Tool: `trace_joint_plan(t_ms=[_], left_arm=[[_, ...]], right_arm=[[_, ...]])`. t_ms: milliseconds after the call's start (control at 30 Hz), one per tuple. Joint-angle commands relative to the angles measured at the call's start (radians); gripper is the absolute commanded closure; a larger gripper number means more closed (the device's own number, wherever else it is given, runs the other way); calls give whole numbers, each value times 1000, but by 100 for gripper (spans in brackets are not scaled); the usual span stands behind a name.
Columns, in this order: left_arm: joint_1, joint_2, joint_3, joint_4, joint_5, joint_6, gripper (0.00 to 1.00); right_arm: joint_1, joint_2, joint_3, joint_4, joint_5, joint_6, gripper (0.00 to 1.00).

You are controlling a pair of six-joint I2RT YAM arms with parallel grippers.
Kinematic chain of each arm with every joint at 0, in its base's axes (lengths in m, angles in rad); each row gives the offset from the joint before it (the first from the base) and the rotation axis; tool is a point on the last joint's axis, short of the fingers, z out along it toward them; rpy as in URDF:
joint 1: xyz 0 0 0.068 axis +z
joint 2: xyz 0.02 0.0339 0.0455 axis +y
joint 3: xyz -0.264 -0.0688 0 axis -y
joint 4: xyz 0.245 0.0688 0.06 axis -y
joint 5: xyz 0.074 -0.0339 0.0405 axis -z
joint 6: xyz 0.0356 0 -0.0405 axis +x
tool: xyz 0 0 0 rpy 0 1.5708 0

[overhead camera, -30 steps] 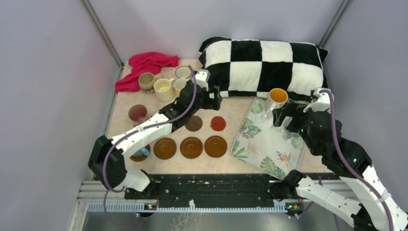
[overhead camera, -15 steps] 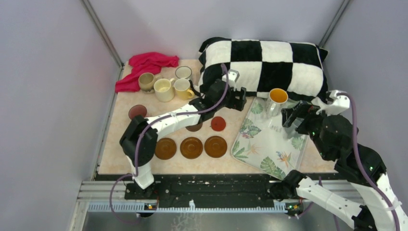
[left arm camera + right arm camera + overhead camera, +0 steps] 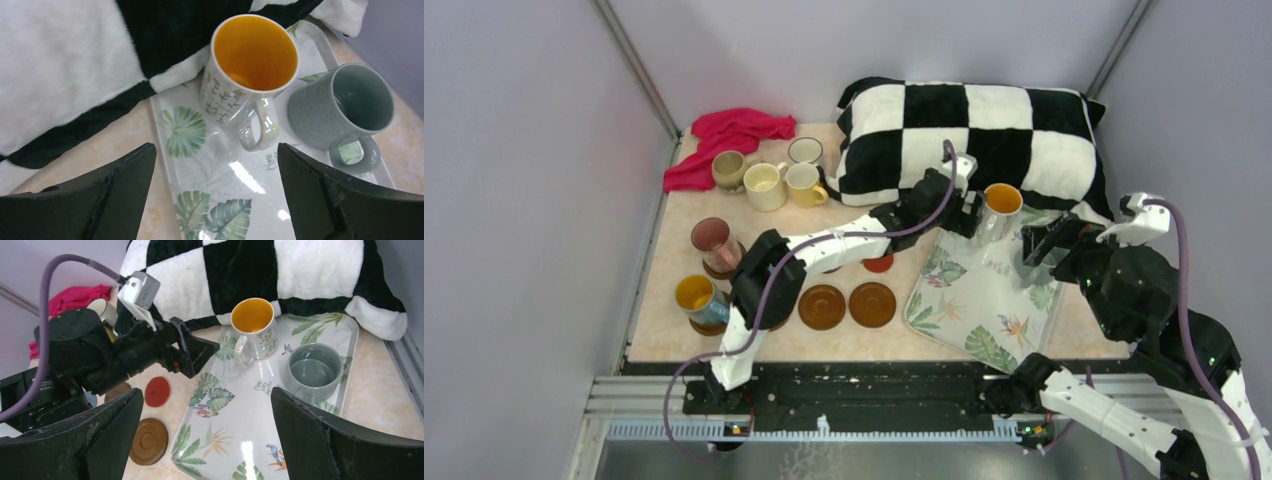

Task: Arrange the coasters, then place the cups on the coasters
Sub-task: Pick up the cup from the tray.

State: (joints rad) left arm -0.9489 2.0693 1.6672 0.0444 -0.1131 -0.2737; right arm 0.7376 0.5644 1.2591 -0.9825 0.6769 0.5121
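Observation:
A white cup with an orange inside (image 3: 255,50) stands upright on the far left corner of the leaf-print tray (image 3: 235,185), its handle turned toward my left gripper (image 3: 215,149). That gripper is open and hovers just short of the cup (image 3: 1002,200), with nothing between its fingers. A grey cup (image 3: 340,105) stands on the tray to its right. My right gripper (image 3: 206,392) is open and empty above the tray, near the grey cup (image 3: 312,371). Two brown coasters (image 3: 822,306) (image 3: 872,304) and a red coaster (image 3: 158,391) lie bare on the table.
A pink tumbler (image 3: 714,240) and a blue mug (image 3: 696,297) each stand on a coaster at the left. Several mugs (image 3: 764,185) cluster at the back left beside a red cloth (image 3: 729,135). A checkered pillow (image 3: 969,130) overhangs the tray's far edge.
My left arm has swung right from the back-left mugs across to the orange-lined cup on the tray. The right arm has barely moved. Both grippers stay open.

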Motion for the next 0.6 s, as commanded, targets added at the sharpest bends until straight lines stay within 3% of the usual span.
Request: trace_joint_plan(t_ms=[0, 367, 567], left_arm=[[-50, 70, 98, 8, -41, 10, 4], [-121, 218, 223, -6, -176, 7, 11], [-144, 280, 274, -8, -267, 27, 20]], right_arm=[[4, -5, 37, -6, 15, -1, 1], [5, -8, 39, -32, 19, 6, 1], [4, 3, 41, -41, 19, 8, 1]])
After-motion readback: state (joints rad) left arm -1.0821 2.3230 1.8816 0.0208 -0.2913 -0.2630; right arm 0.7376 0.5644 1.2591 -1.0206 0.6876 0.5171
